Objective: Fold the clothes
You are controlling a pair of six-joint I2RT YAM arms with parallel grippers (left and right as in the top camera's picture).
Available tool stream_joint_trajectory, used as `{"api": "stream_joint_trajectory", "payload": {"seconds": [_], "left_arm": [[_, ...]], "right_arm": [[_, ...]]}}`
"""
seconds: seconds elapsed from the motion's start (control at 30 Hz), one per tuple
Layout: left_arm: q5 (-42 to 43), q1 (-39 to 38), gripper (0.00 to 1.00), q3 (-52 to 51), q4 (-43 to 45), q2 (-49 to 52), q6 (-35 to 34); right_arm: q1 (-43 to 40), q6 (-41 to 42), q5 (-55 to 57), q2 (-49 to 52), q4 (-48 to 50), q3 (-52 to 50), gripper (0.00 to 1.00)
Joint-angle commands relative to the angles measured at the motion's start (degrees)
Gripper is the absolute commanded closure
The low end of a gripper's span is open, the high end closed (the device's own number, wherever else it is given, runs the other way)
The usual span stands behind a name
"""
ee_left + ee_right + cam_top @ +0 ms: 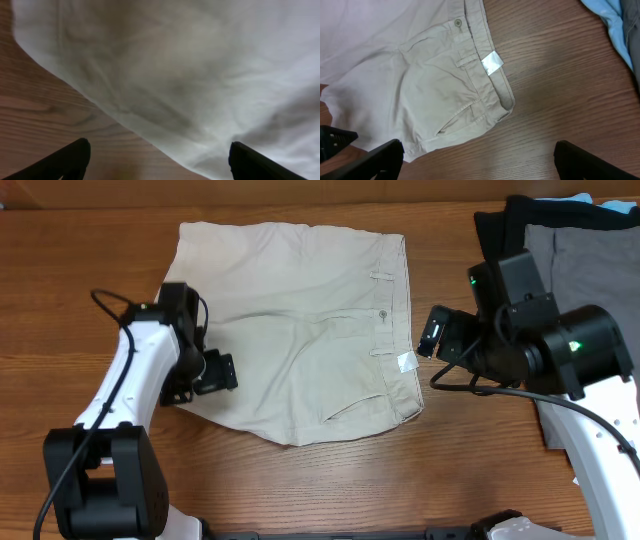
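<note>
The beige shorts [300, 330] lie flat on the wooden table, waistband with a small white label [407, 361] to the right, legs to the left. My left gripper [215, 373] is open and low over the near leg's hem; the left wrist view shows the pale cloth edge [200, 85] between its fingers [160, 160]. My right gripper [437, 338] is open and empty, just right of the waistband. The right wrist view shows the waistband corner, label [492, 63] and pocket [460, 117] ahead of its fingers [477, 160], which hang over bare wood.
A grey garment [580, 265] on black and light-blue clothes [510, 225] lies at the back right, behind the right arm. Light-blue cloth [612, 20] shows in the right wrist view's corner. The table [330, 480] is bare wood in front.
</note>
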Motion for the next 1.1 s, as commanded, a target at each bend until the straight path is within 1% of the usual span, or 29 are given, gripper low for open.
{"api": "stream_joint_trajectory", "payload": {"seconds": [0.0, 0.07, 0.13, 0.2, 0.33, 0.4, 0.43, 0.5, 0.53, 0.63, 0.7, 0.9, 1.0, 1.07], "left_arm": [[-1.03, 0.09, 0.13, -5.40, 3.26, -1.14, -5.95], [-1.07, 0.39, 0.16, -7.69, 5.33, -1.14, -7.78], [-1.53, 0.70, 0.21, -9.60, 7.19, -1.14, -9.55], [-3.74, 1.53, 0.22, -12.09, 9.75, -1.14, -12.59], [-5.05, 3.28, 0.37, -16.04, 15.06, -1.14, -15.06], [-5.03, 4.04, 0.48, -16.98, 17.31, -1.14, -15.06], [-5.07, 4.22, 0.59, -17.00, 17.75, -1.14, -15.04], [-5.57, 4.31, 0.88, -16.85, 18.45, -1.14, -14.82], [-5.86, 4.37, 0.96, -16.48, 18.40, -1.14, -13.92], [-6.80, 4.46, 0.96, -14.21, 15.78, -1.20, -10.73], [-6.97, 4.46, 0.96, -11.34, 11.98, -1.20, -9.35], [-6.95, 4.37, 0.96, -0.11, -0.07, -1.20, -0.98], [-6.95, 4.24, 0.96, 4.42, -3.58, -1.20, -0.22], [-6.99, 4.09, 0.96, 6.16, -3.50, -1.20, -0.22]], "right_arm": [[0.13, -0.42, 0.00, 1.16, 0.00, -0.44, 0.00], [0.13, -0.42, 0.00, 1.49, -0.20, -0.48, 0.00], [0.13, -0.63, 0.00, 1.68, -0.22, -0.70, 0.00], [0.13, -0.63, 0.02, 1.73, -0.07, -1.36, 0.00], [0.13, -0.61, 0.02, 1.73, 0.74, -2.97, 0.00], [0.13, -0.61, 0.02, 1.73, 1.27, -3.45, 0.00], [0.11, -0.61, 0.02, 1.84, 1.36, -3.45, 0.00], [0.13, -0.59, 0.04, 1.88, 1.55, -3.45, 0.00], [0.13, -0.59, 0.15, 1.95, 1.68, -3.45, 0.00], [0.13, -0.57, 0.46, 2.03, 2.38, -3.45, 0.01], [0.13, -0.57, 0.46, 2.21, 2.95, -3.45, 0.04], [0.26, -0.63, 0.44, 5.22, 3.98, -3.48, 0.12], [0.98, -0.96, 0.24, 8.48, 4.35, -3.48, 0.13], [1.79, -3.52, -1.84, 10.91, 5.55, -3.50, 0.14]]}}
